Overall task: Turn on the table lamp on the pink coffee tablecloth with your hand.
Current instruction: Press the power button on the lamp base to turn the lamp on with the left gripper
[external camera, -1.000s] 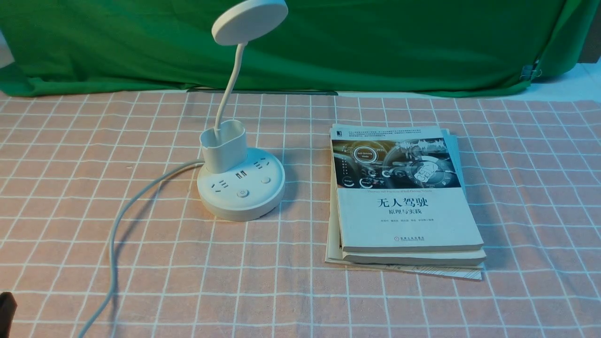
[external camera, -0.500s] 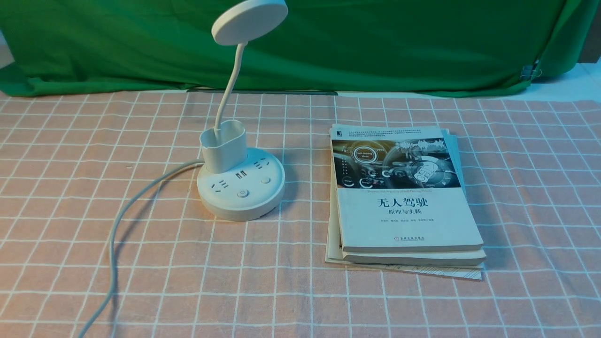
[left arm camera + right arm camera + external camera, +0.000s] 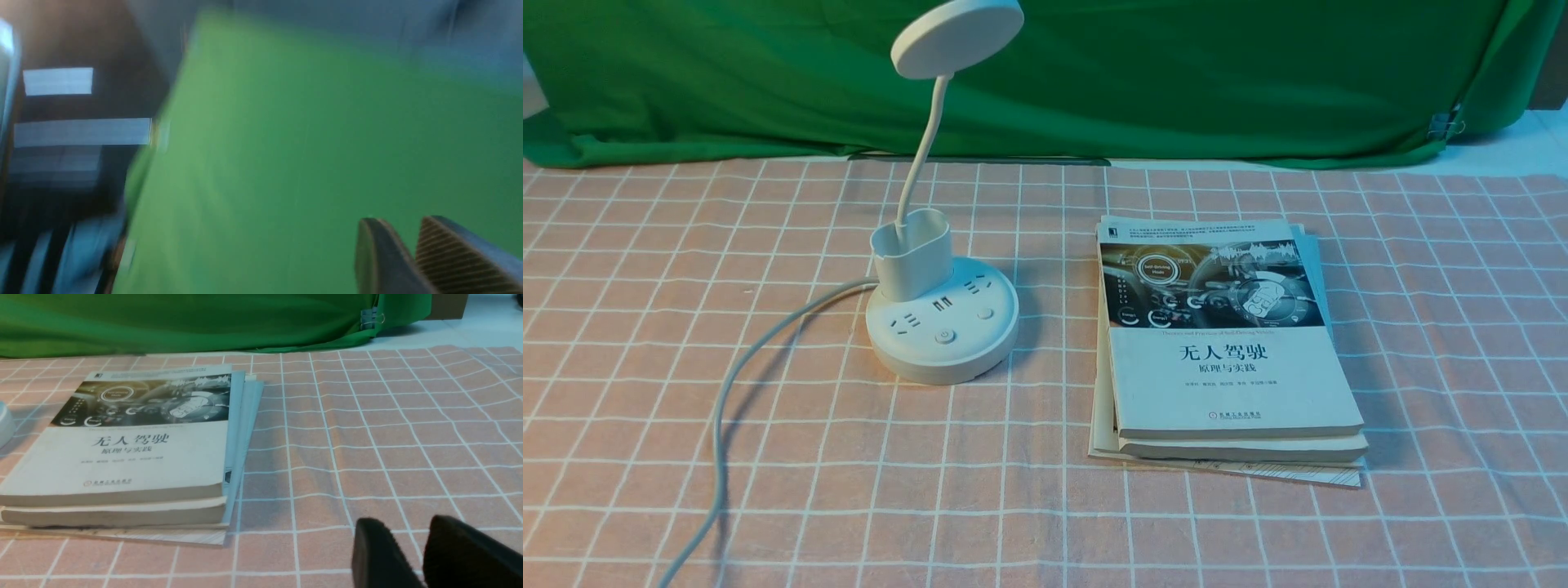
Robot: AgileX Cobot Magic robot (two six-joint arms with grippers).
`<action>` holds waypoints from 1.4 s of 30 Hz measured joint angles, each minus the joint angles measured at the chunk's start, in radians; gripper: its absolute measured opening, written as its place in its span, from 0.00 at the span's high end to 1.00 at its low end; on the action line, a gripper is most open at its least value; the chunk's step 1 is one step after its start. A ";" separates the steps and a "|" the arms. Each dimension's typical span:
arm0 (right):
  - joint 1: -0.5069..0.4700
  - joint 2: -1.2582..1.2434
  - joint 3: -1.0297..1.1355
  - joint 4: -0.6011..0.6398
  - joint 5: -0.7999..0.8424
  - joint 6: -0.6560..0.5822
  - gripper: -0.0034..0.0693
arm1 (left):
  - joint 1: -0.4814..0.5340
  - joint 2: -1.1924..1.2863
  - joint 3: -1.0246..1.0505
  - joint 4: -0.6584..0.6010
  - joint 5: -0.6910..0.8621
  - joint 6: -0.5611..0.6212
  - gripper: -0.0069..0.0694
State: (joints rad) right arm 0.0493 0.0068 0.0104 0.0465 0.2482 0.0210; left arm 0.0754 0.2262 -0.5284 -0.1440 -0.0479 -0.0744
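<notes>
From the front, the white plastic table lamp with a round disc head (image 3: 941, 327) stood on the salmon-pink grid-lined tablecloth (image 3: 1258, 531), just left of a stack of pale paperback books (image 3: 1225, 384). No arm was in view.

The left wrist view was blurred. The black left gripper (image 3: 402, 222) hung before the green backdrop cloth (image 3: 286, 143), its fingers near together and empty; whether fully closed, I could not tell.

In the right wrist view, the black right gripper (image 3: 408, 522) hovered over the cloth beside the books, its fingers likewise narrowly gapped.
</notes>
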 joint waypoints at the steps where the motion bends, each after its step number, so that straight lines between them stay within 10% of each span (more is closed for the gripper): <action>1: 0.000 0.000 0.000 0.000 0.000 0.000 0.62 | 0.000 0.066 -0.039 0.016 0.126 0.007 0.81; 10: 0.000 0.000 0.000 0.000 -0.001 0.000 0.62 | 0.000 0.568 -0.066 -0.210 0.393 0.088 0.91; 17: 0.000 0.000 0.000 0.000 -0.001 0.000 0.62 | -0.050 1.020 -0.209 -0.818 0.698 0.664 0.91; 31: 0.000 0.000 0.000 0.000 -0.001 0.000 0.62 | -0.503 1.623 -0.813 -0.048 0.614 0.149 0.92; 42: 0.000 0.000 0.000 0.000 0.000 -0.001 0.62 | -0.508 1.805 -0.937 -0.007 0.588 0.101 0.91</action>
State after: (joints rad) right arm 0.0493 0.0068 0.0104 0.0465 0.2480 0.0201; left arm -0.4327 2.0311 -1.4653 -0.1511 0.5402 0.0271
